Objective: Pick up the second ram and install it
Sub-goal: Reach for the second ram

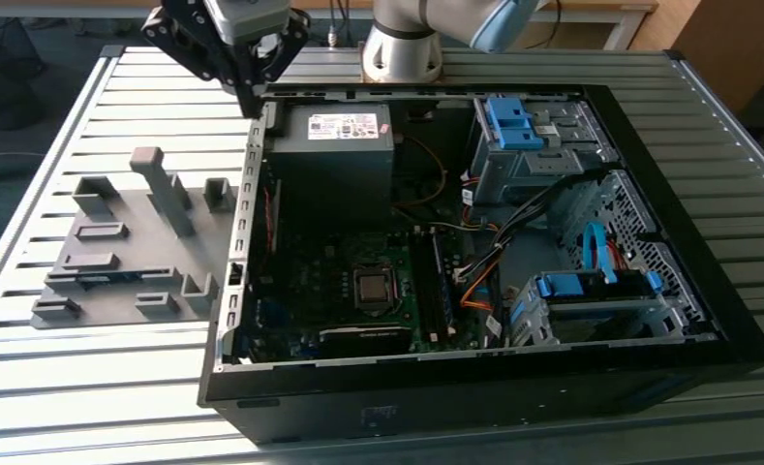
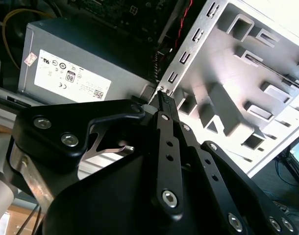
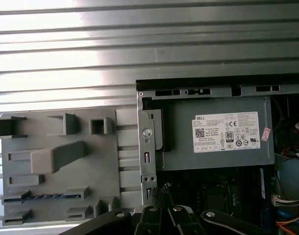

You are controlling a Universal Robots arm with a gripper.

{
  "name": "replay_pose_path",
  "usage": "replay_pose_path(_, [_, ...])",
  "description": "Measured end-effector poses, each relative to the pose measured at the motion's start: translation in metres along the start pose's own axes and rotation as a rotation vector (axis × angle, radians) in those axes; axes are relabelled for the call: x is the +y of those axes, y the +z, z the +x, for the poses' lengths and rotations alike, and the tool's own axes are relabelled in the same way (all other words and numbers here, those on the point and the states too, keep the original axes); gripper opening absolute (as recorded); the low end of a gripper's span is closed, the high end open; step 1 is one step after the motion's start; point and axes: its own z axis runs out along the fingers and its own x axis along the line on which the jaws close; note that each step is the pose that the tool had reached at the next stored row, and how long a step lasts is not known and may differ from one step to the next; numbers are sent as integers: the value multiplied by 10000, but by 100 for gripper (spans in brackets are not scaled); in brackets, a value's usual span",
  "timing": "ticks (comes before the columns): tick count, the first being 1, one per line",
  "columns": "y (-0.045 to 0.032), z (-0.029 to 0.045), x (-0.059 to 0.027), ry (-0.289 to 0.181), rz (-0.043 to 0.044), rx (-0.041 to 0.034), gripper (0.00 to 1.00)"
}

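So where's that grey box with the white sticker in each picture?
Exterior view: power supply in the open case's far corner, beside the gripper.
First wrist view: power supply just inside the case wall, beyond the gripper.
Second wrist view: power supply beyond the gripper.
Shared landmark: grey holder tray outside the case.

White printed label (image 3: 226, 131) on power supply (image 3: 181, 144) (pink sticker (image 3: 265, 134) beside).

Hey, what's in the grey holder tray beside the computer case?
One ram stick lies in a slot of the tray; its underside is hidden by the slot walls.
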Motion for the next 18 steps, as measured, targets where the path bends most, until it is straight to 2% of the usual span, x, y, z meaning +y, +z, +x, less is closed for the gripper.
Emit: replay_pose_path(18, [-3,68,-28,0,0,0,11])
